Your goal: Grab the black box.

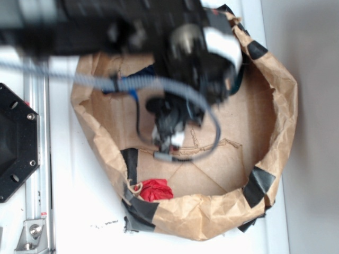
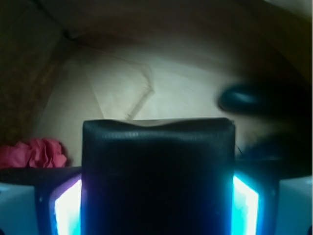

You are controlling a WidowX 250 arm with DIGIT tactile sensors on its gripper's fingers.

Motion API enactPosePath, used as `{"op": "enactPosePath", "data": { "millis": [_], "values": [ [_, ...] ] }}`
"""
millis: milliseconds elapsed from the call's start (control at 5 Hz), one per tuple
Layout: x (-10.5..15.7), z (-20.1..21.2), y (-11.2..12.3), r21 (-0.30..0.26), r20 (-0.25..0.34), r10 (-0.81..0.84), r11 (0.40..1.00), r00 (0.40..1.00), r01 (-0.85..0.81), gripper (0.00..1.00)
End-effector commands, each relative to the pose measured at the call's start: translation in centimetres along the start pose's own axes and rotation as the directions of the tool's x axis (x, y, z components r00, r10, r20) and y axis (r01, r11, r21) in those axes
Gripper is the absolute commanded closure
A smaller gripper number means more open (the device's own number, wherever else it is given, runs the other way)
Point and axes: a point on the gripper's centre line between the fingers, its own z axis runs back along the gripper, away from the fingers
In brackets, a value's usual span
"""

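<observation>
**Black box pinched between fingers**

Exterior: gripper (image 1: 168, 138) hangs over the brown paper bin (image 1: 275, 100); box hidden under the arm. Red paper wad (image 1: 155, 189) sits beyond the fingertips, by the wall.

Wrist: black box (image 2: 157, 171) fills the gap, both glowing fingers (image 2: 67, 208) pressing its sides. Wad left of the fingers, dark oval object (image 2: 244, 98) ahead-right.

We see a black box (image 2: 156, 171), matte-looking and finely grained in the wrist view, flanked by glowing cyan pads with a violet tinge on the gripper (image 2: 156, 205). A red paper wad (image 1: 156, 189) lies against the brown paper wall (image 1: 280, 106), which is crumpled and patched with black tape (image 1: 258, 185). The floor inside is tan cardboard (image 1: 238, 127). The bench (image 1: 69, 201) is white. A dark oval object (image 2: 244, 98) shows blurred. The arm is black with a white band (image 1: 225, 47).
</observation>
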Motion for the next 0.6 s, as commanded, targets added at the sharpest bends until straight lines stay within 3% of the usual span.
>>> {"op": "enactPosePath", "data": {
  "millis": [0, 400],
  "values": [
    [1.6, 7.9, -4.5, 0.09, -0.048, 0.173, 0.982, 0.984, -0.168, 1.0],
    [0.3, 8.1, -6.2, 0.13, -0.067, 0.204, 0.972, 0.977, -0.195, 1.0]
  ]
}}
